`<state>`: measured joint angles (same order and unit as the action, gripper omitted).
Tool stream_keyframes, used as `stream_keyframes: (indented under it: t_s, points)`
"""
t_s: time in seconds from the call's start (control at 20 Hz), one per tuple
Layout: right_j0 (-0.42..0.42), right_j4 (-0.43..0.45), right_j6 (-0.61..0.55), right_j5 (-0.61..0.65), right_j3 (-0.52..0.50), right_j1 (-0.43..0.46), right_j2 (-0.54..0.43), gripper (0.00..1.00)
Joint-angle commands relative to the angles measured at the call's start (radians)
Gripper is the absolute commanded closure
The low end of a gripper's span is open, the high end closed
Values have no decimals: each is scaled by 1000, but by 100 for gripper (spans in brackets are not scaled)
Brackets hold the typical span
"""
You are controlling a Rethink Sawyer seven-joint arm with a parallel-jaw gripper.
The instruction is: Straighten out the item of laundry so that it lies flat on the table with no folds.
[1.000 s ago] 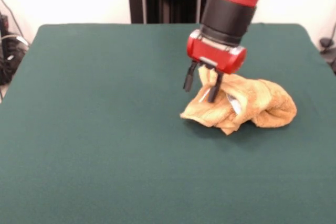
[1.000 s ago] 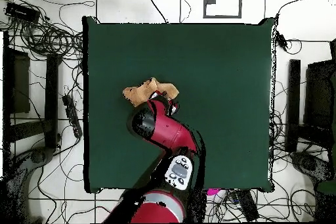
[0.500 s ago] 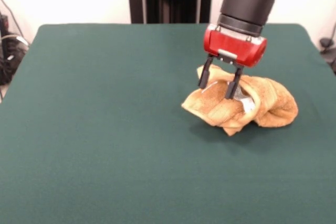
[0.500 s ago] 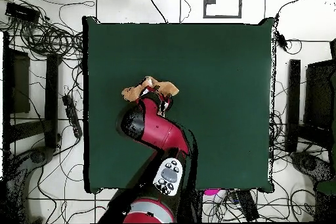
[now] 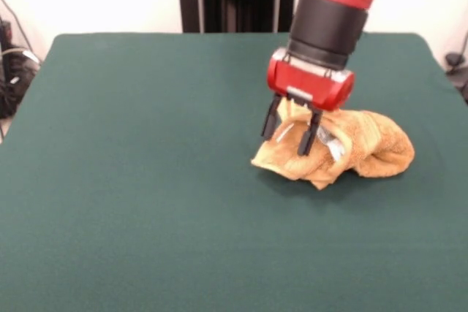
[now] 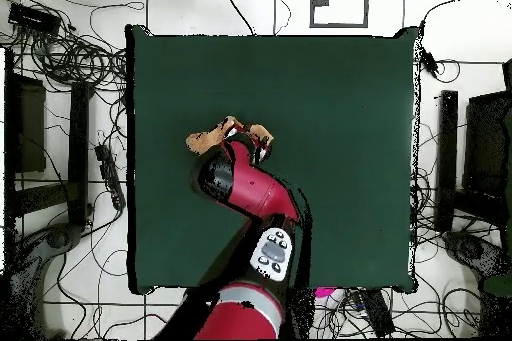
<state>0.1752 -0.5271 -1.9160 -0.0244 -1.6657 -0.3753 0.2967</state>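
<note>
**Operator:** What is the gripper doing?

**Observer:** Your gripper (image 5: 289, 128) hangs over the left part of the towel (image 5: 344, 150), its two dark fingers (image 5: 307, 139) spread apart with a gap between them. Their tips hover above the cloth, and no fold is caught between them. From overhead the arm (image 6: 243, 189) covers the gripper only partly.

**Operator:** And the towel itself?

**Observer:** It lies bunched in a golden-orange heap on the green table (image 5: 146, 180), right of centre in your front view. A rounded roll forms its right end, and a small white patch, perhaps the label, shows just beside the right finger. Overhead, the towel (image 6: 208, 140) only peeks out around the arm's head; most of it is hidden, so you cannot trace its folds there.
</note>
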Motion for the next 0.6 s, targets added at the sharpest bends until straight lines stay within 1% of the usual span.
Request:
stream_keyframes:
  t_s: [0.05, 0.15, 0.2, 0.3, 0.45, 0.55, 0.6]
  points:
    - [-109, 50, -17, 458, 149, 154, -300, 0]
    - [-160, 94, 52, 652, 198, 169, -369, 0]
    - [-182, 118, 92, 717, 216, 171, -404, 0]
    - [-200, 152, 117, 848, 247, 167, -429, 0]
    - [-226, 183, 131, 975, 273, 156, -462, 0]
    - [-252, 186, 140, 1021, 269, 148, -496, 0]
    - [-256, 187, 140, 1022, 266, 141, -503, 0]
